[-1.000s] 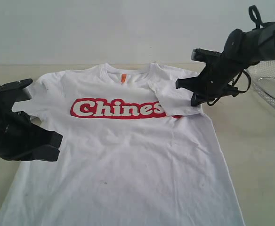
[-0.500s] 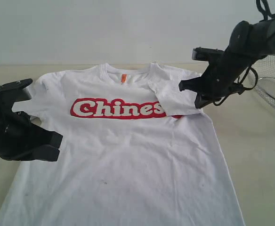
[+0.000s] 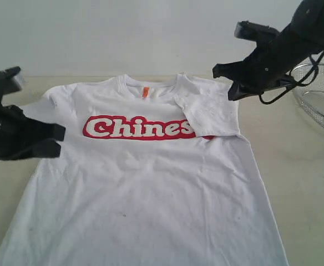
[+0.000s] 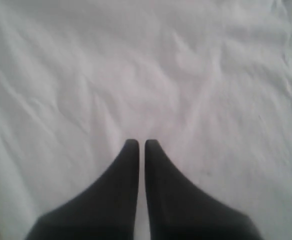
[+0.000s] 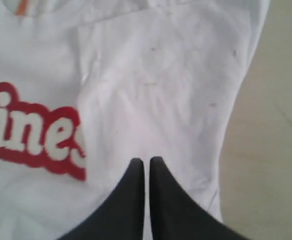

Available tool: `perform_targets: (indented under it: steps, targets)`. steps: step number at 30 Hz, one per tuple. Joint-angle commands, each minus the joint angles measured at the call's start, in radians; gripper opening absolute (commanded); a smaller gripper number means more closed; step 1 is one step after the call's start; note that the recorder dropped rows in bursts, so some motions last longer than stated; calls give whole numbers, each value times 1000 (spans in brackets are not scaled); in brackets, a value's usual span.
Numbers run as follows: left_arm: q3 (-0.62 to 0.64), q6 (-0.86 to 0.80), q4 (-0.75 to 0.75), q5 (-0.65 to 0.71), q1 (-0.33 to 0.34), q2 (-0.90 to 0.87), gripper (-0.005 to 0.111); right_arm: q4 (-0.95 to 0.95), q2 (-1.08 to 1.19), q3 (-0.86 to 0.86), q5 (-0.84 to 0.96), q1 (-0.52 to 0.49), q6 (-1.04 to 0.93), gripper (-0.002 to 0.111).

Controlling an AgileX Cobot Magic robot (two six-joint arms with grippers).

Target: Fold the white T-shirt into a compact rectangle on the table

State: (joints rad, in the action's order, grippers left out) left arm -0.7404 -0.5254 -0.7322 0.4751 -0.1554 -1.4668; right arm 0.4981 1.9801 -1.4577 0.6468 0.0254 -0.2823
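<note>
The white T-shirt (image 3: 151,183) lies face up on the table (image 3: 300,177), its red "Chinese" lettering (image 3: 140,127) across the chest. Its sleeve (image 3: 209,113) on the right side is folded inward and covers the end of the lettering. My left gripper (image 3: 57,139) hovers at the shirt's left edge by the other sleeve, shut and empty. In the left wrist view, the left gripper (image 4: 141,142) has only white cloth (image 4: 186,75) beneath it. My right gripper (image 3: 224,82) hangs above the folded sleeve, shut and empty. In the right wrist view, the right gripper (image 5: 146,161) is over that sleeve (image 5: 161,90).
A round silver wire-mesh basket (image 3: 317,105) stands at the right edge of the table, just behind my right arm. Bare beige table (image 5: 276,125) runs along the shirt's right side. A pale wall rises behind the table.
My left gripper has lifted and moved back toward the far left. My right gripper has risen away from the folded sleeve. The shirt has not moved.
</note>
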Motion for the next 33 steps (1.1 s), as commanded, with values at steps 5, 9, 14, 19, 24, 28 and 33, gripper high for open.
perform_targets:
  steps: [5, 9, 14, 19, 24, 28, 33]
  targets:
    - [-126, 10, -38, -48, 244, -24, 5, 347, -249, 421, -132, 66, -295, 0]
    - [-213, -24, -42, 37, 347, -137, 5, 355, -348, 617, -286, 179, -319, 0]
    - [-315, -29, -50, 77, 395, -309, 5, 355, -416, 747, -375, 280, -326, 0]
    - [-424, -64, -50, 75, 400, -429, 9, 355, -427, 788, -380, 327, -341, 0]
    - [-546, -69, -65, 53, 402, -525, 42, 355, -427, 797, -387, 336, -356, 0]
    - [-626, -47, -61, 8, 403, -592, 57, 355, -427, 797, -405, 336, -362, 0]
    - [-721, -48, -57, 0, 403, -680, 56, 355, -427, 797, -407, 336, -362, 0]
